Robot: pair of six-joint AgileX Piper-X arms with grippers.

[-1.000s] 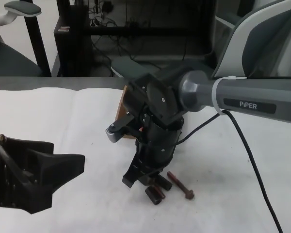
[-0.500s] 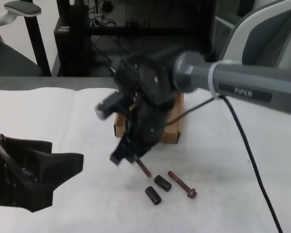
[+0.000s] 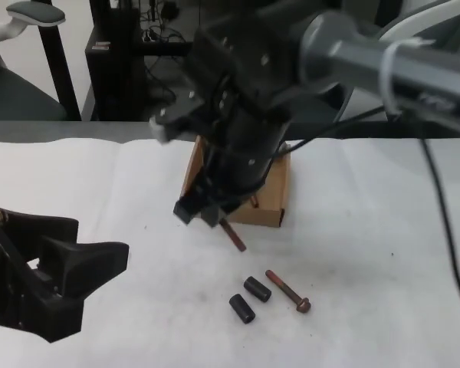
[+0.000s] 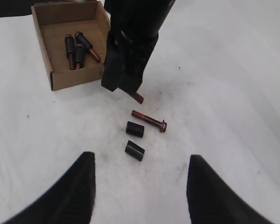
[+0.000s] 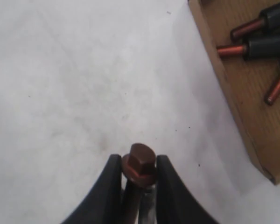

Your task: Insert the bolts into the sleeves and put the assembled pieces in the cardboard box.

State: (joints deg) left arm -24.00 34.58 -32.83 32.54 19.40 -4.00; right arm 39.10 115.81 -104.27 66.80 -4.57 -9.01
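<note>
My right gripper [image 3: 208, 216] hangs above the white bench in front of the cardboard box [image 3: 270, 205], shut on a copper bolt [image 3: 234, 237] whose shaft sticks out below the fingers. The bolt's head [image 5: 139, 167] sits between the fingers in the right wrist view. On the bench lie two black sleeves [image 3: 242, 308] [image 3: 257, 289] and another bolt [image 3: 287, 291]. Several assembled pieces [image 4: 77, 49] lie inside the box [image 4: 42, 39]. My left gripper [image 4: 140, 191] is open, high at the near left, well clear of the sleeves [image 4: 135, 150].
White cloth [image 3: 383, 253] covers the bench. Behind the far edge stand dark desk frames and chairs [image 3: 31, 46]. The right arm's cable [image 3: 445, 230] trails over the right side.
The right gripper lifted a bolt off the bench and rose toward the box, away from the sleeves. The left gripper stayed in place.
</note>
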